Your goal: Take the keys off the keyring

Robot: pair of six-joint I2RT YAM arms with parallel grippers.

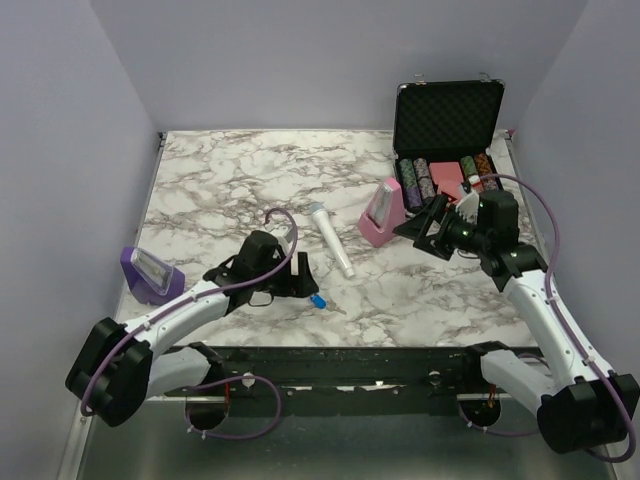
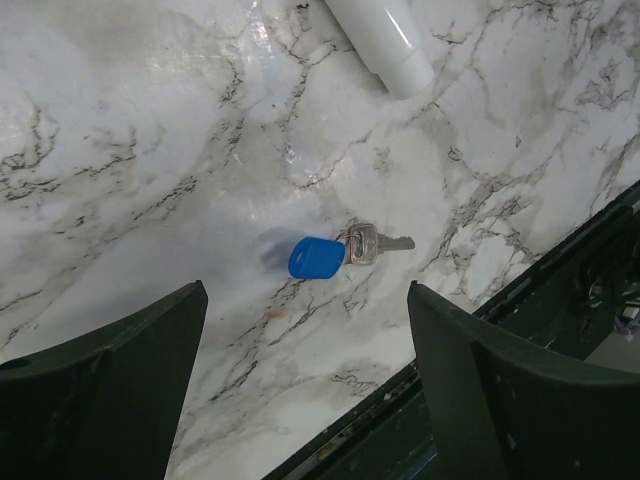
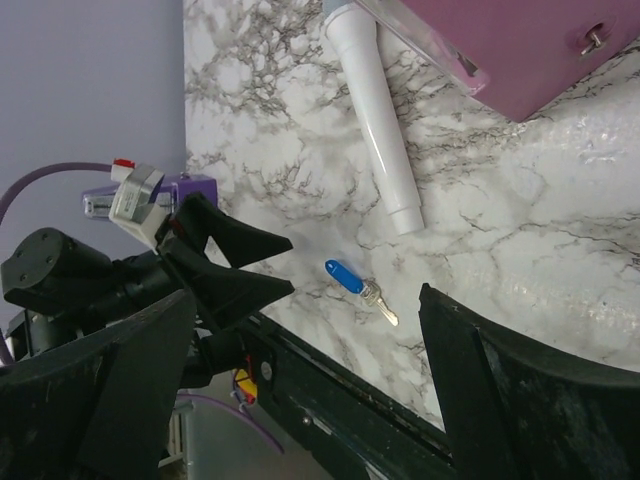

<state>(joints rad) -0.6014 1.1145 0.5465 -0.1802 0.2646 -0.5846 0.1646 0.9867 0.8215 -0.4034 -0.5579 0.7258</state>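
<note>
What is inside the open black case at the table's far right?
Rows of coloured chips and a reddish block lie in the black case. The right arm covers part of its near edge; that part is hidden.

Your left arm and right arm had white links between bulky black joints. A purple cable ran along each, looping near the wrist. The left end effector and right end effector had broad, dark, wedge-shaped fingers.
</note>
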